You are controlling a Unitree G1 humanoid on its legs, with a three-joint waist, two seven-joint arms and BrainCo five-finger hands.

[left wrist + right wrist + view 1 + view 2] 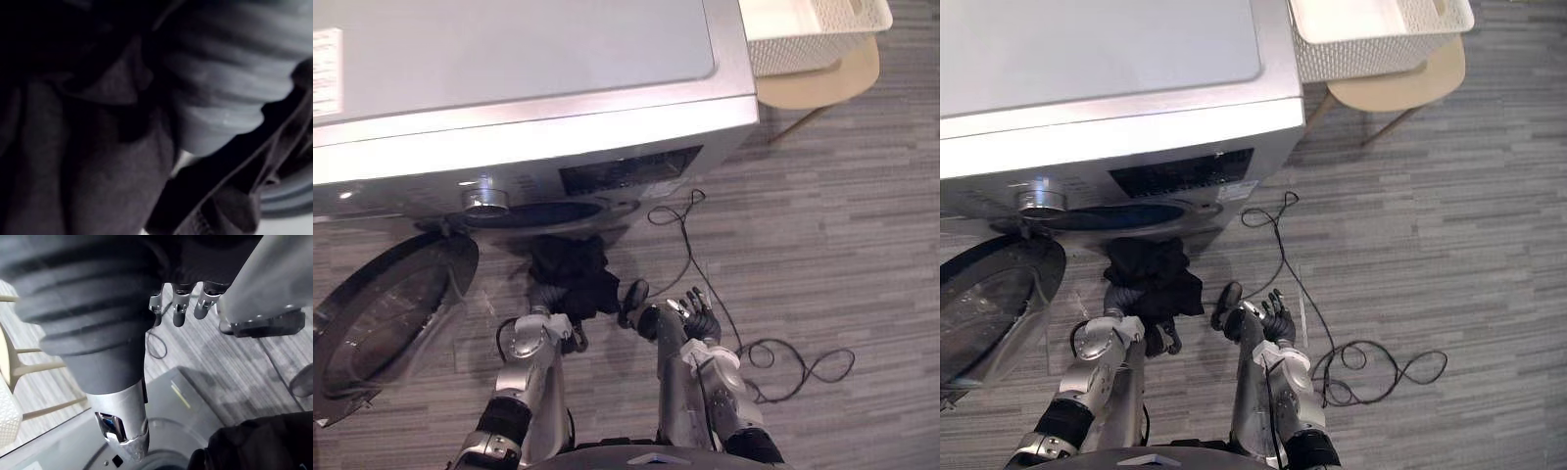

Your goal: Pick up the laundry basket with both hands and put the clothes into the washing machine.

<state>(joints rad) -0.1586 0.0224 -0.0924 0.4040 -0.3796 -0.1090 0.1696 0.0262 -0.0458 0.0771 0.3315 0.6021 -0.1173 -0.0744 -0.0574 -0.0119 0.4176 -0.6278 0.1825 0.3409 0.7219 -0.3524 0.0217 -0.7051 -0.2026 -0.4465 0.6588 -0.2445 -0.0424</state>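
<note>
A bundle of dark clothes (570, 274) hangs at the mouth of the silver washing machine (509, 98), just below its drum opening (533, 213). My left hand (541, 297) reaches up into this bundle, and the cloth covers its fingers; dark fabric (98, 171) lies right against it in the left wrist view. My right hand (693, 318) floats to the right of the clothes, above the floor, fingers (178, 308) relaxed and holding nothing. The white laundry basket (813, 34) stands on a beige stool (832, 78) right of the machine.
The round glass door (382, 323) of the machine is swung open to the left, low above the grey plank floor (842, 225). The stool and basket stand close against the machine's right side.
</note>
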